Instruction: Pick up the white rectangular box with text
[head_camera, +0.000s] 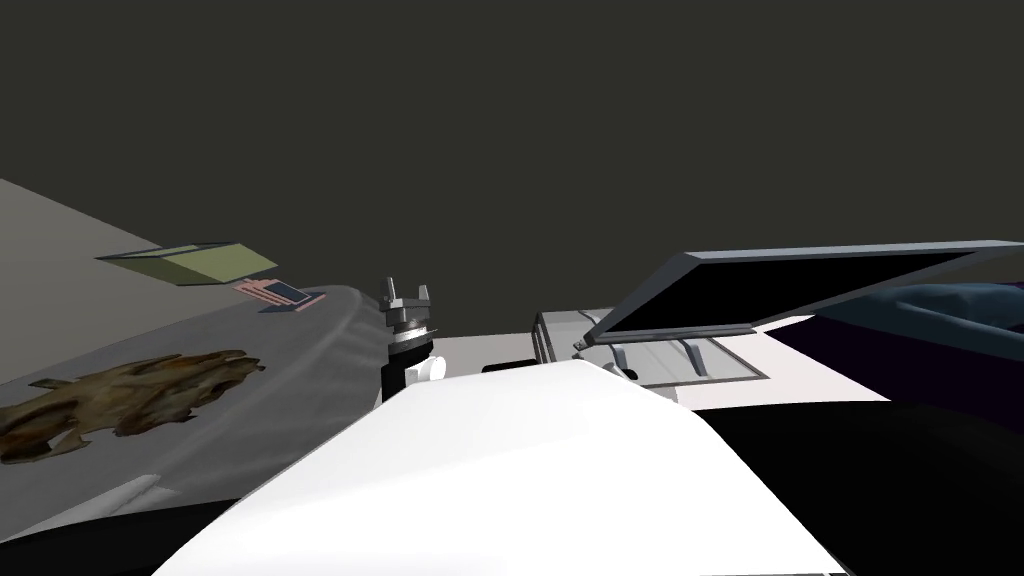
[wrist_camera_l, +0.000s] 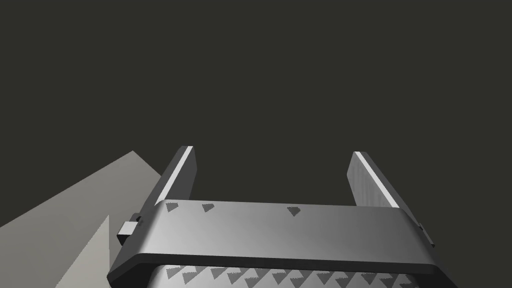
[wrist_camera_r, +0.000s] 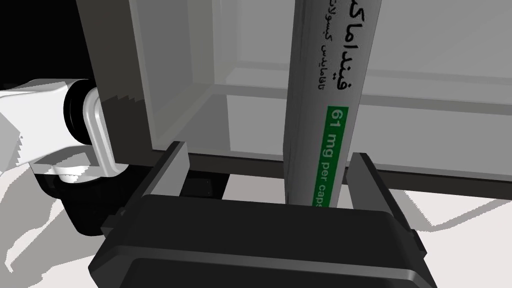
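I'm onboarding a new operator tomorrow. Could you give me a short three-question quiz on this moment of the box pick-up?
1. True or false: the right end effector is shut tight on the box.
2. The band on the box that reads "61 mg" is: A red, B green, C blue.
3. Fill in: the left end effector holds nothing and its fingers stand ___.

Key: 1 false, the box stands between open fingers, with a clear gap on one side; 2 B; 3 open.
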